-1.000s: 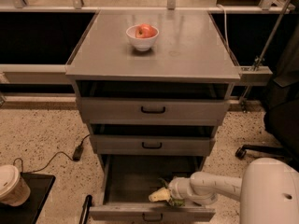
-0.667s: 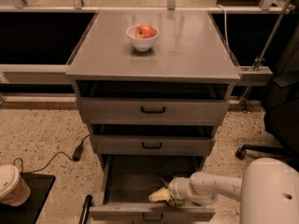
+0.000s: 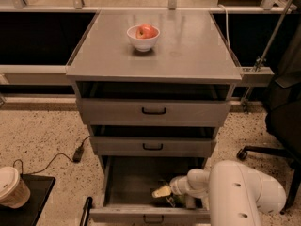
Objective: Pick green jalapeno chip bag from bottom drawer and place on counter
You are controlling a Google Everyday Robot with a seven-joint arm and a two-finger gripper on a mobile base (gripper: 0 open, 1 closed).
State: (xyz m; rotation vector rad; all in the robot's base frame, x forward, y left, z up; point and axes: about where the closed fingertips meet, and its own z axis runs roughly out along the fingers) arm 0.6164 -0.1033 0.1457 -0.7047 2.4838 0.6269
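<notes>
**Getting a sure hold on the bag low in the open drawer**

At 8 o'clock in the view a paper cup (image 3: pixel 9 190) stands on a black mat (image 3: pixel 33 204), and a cable (image 3: pixel 51 160) trails across the floor toward the cabinet. Neither is in the way.

The counter (image 3: pixel 188 51) lies at 12 o'clock, with a white bowl (image 3: pixel 143 42) holding an apple (image 3: pixel 146 31) on its far part, just left of the middle. The near and right parts are bare, which I judge the safer spot to set the bag down.

The bottom drawer (image 3: pixel 127 182) is pulled out at 6 o'clock. The gripper (image 3: pixel 162 191) sits low inside it, toward its 5 o'clock corner. The green jalapeno chip bag (image 3: pixel 168 200) shows only as a dark crinkled patch just under the gripper. Whether the gripper grasps it I cannot tell.

Foil is slippery and crushes easily, so the grip should probably take a fold of the packet, firmly. The lift ought to go straight up. The middle drawer (image 3: pixel 153 146) overhangs at 12 o'clock of the gripper, so it should draw back toward 6 o'clock before rising.

The white arm (image 3: pixel 244 197) fills 5 o'clock, with an office chair (image 3: pixel 282 126) beside it at 3 o'clock.
</notes>
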